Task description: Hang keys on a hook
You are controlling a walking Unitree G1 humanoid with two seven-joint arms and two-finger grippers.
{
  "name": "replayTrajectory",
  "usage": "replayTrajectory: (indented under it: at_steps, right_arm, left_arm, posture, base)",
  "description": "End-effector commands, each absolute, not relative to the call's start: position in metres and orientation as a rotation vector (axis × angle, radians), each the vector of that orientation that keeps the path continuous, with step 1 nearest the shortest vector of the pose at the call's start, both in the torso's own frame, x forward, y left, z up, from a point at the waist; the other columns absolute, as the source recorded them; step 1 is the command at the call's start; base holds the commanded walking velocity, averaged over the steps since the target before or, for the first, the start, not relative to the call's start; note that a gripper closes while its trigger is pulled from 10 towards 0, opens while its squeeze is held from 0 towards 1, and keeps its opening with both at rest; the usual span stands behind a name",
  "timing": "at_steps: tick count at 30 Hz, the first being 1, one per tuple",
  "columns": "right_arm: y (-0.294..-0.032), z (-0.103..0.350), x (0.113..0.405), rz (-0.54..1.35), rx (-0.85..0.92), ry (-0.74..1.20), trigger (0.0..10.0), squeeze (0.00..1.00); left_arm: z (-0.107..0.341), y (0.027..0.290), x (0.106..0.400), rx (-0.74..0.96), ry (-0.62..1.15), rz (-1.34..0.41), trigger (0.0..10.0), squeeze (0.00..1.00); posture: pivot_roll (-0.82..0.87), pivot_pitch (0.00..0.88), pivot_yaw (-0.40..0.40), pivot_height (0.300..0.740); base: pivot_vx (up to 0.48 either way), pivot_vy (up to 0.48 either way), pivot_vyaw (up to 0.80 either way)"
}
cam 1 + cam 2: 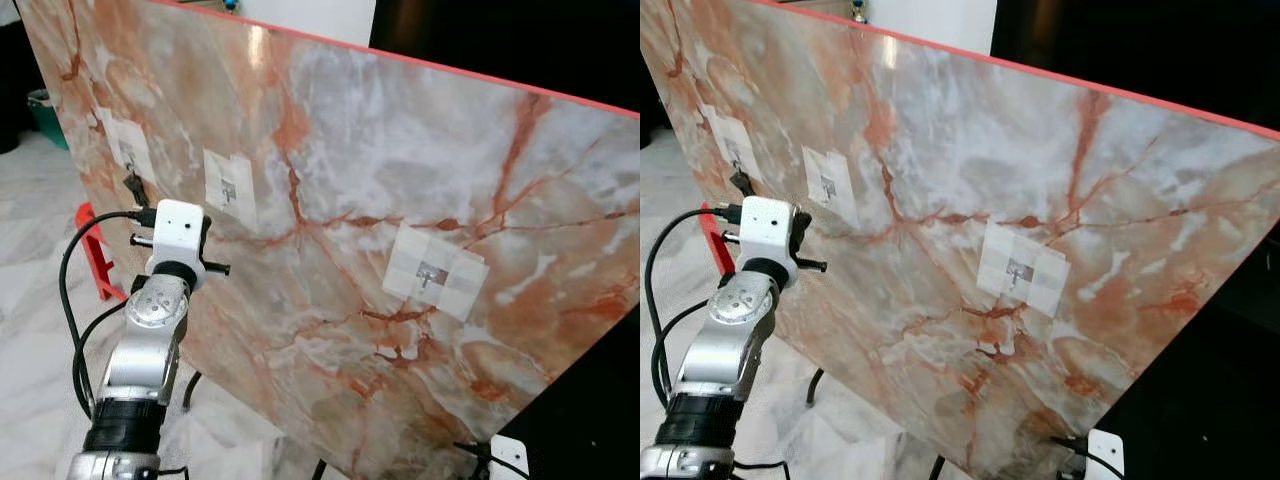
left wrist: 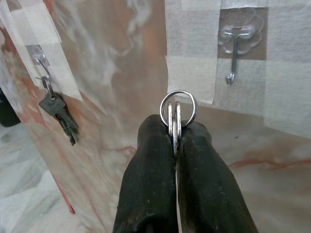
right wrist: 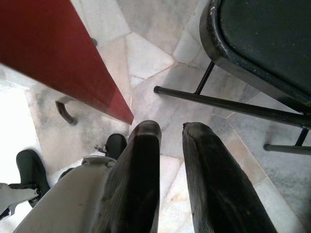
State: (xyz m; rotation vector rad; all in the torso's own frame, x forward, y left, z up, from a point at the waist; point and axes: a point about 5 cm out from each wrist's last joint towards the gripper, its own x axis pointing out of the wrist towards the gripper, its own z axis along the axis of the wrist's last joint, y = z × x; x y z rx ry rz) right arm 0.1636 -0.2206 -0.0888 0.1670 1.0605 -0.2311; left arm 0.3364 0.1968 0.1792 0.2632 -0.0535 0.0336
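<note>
Left gripper (image 2: 176,141): closed tightly on two flat keys (image 2: 174,127), whose single ring (image 2: 179,108) stands clear above the fingertips.
Hooks: three are counted on the marble board (image 1: 400,180), each taped on.
Middle hook (image 2: 234,57): bare, found just beyond and beside the held ring.
Far-left hook (image 2: 41,62): a dark key bunch (image 2: 59,112) is carried on it.
Right gripper (image 3: 171,145): hung low over the floor tiles (image 3: 146,53), fingers slightly parted, nothing held.
</note>
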Motion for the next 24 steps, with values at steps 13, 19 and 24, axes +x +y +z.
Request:
replayTrajectory:
  at_steps: [13,19,24]
  right_arm:
    - [-0.227,-0.083,0.173,-0.249,0.153,1.019,10.0,0.0]
    - [-0.227,-0.083,0.173,-0.249,0.153,1.018,10.0,0.0]
    - [-0.227,-0.083,0.173,-0.248,0.153,1.018,10.0,0.0]
  left_arm:
    - [0.188,0.188,0.358,0.325,-0.037,-0.032,10.0,0.0]
    - [0.19,0.177,0.361,0.367,-0.053,-0.073,10.0,0.0]
    - [0.189,0.172,0.361,0.375,-0.054,-0.083,10.0,0.0]
  posture:
    - [0.09,0.0,-0.116,0.74]
    - [0.08,0.0,-0.115,0.74]
    - [0.08,0.0,-0.114,0.74]
  base:
    - [0.0,0.0,0.0]
    - [0.0,0.0,0.0]
    - [0.0,0.0,0.0]
